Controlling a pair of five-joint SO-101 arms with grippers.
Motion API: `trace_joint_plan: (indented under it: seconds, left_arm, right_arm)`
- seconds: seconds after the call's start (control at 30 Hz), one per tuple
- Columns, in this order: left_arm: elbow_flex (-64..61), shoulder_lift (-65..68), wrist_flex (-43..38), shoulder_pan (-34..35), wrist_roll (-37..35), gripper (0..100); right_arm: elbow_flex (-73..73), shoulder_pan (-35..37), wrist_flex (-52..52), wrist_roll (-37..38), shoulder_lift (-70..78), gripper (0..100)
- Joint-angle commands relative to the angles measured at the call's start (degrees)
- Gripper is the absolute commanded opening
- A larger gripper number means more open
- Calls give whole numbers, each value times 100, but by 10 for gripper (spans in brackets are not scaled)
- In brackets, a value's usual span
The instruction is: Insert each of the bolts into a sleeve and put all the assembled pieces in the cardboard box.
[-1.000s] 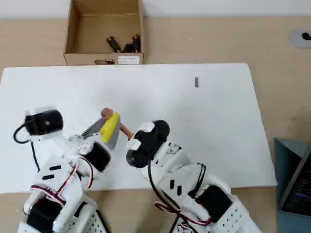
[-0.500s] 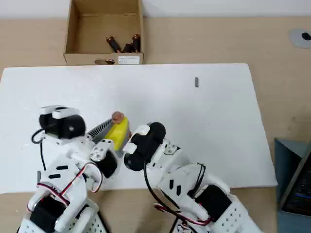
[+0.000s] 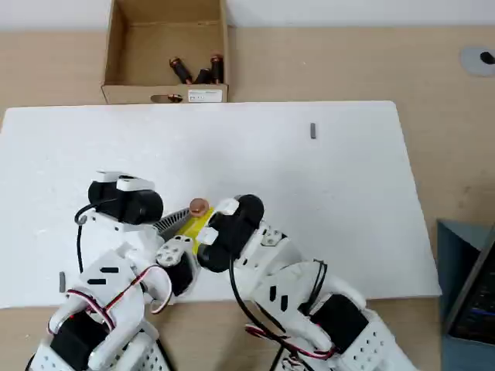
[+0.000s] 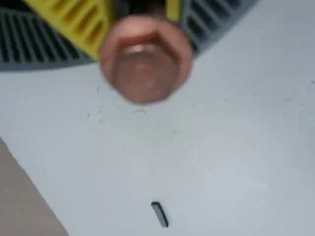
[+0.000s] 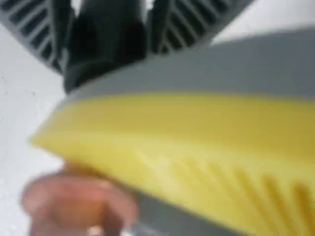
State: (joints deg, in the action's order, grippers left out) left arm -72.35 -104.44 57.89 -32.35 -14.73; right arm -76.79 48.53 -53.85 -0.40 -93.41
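Note:
My left gripper (image 3: 188,222) (image 4: 142,12) is shut on a copper bolt (image 3: 199,206) (image 4: 145,59), held between its yellow and grey fingers with the hexagonal head sticking out. It sits right against my right arm's wrist (image 3: 232,232) near the mat's front middle. My right gripper (image 5: 110,54) is shut on a black sleeve (image 5: 106,34), and the left gripper's yellow finger (image 5: 197,142) crosses just in front of it. The bolt head (image 5: 74,204) shows beside it. A loose grey piece (image 3: 312,131) (image 4: 159,215) lies on the white mat (image 3: 348,216). The cardboard box (image 3: 112,58) holds several assembled pieces (image 3: 197,71).
One copper and dark piece (image 3: 167,98) shows through the handle hole in the box's front wall. A small grey piece (image 3: 62,280) lies near the mat's left front edge. A laptop corner (image 3: 468,286) is at the right edge.
My left arm has swung right and toward the front, carrying the bolt up against the right gripper. The right arm has hardly moved.

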Motion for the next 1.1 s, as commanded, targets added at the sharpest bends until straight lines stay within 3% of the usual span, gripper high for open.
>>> trace_joint_plan:
  seconds: [0.0,0.27,0.57,0.8,0.97,1.07]
  left_arm:
    - [62,-13,44,35,44,5]
    - [299,13,299,53,-123,187]
    - [818,13,782,79,-255,191]
    - [1292,22,756,862,-202,188]
    - [1310,-4,747,1371,404,183]
    - [1284,-4,747,1793,695,88]
  right_arm:
    - [75,13,193,53,-101,9]
    - [48,13,193,53,-101,9]
    - [-75,13,193,35,-101,9]
    - [-84,13,255,35,-110,9]
    - [-84,4,264,35,-110,9]
    - [-84,-4,264,26,-110,9]
